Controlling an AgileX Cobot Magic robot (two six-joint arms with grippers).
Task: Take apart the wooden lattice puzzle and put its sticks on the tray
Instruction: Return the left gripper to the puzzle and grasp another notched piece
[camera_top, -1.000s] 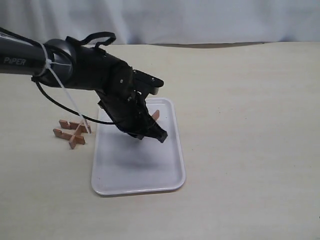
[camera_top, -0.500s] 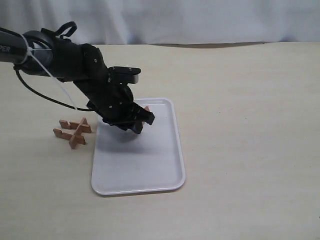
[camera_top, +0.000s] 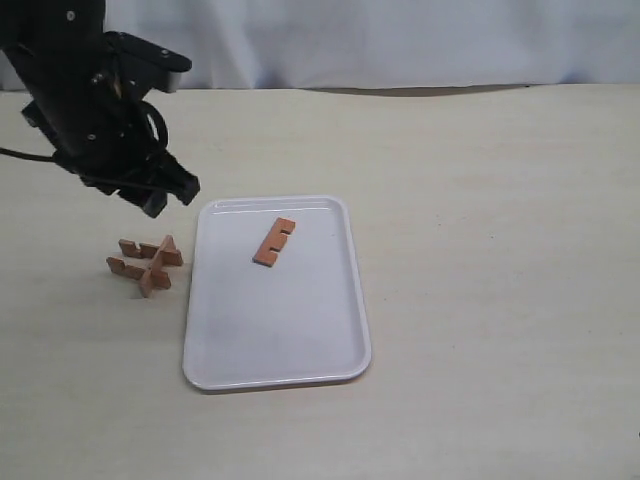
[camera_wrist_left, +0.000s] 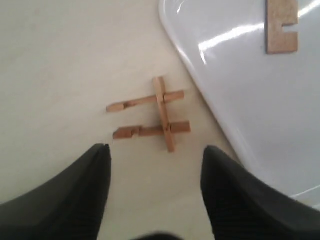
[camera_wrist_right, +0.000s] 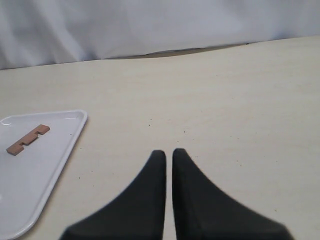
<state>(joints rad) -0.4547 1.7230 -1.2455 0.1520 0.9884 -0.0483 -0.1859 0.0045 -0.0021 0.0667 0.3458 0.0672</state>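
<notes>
My left pincer (camera_top: 170, 196) hangs above the counter (camera_top: 480, 250) with its jaws apart and nothing between them, near the puzzle (camera_top: 148, 263). The puzzle sits on the counter just beside the tray's left rim: two parallel pieces crossed by a third. One loose stick (camera_top: 274, 241) lies flat in the tray (camera_top: 300, 345), toward its far end. My right pincer (camera_wrist_right: 168, 151) is pressed together and empty, over the counter off to one side of the tray.

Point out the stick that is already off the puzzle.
The single stick lying flat on the tray, notches showing. The other three sticks are interlocked on the table, left of the tray.
</notes>
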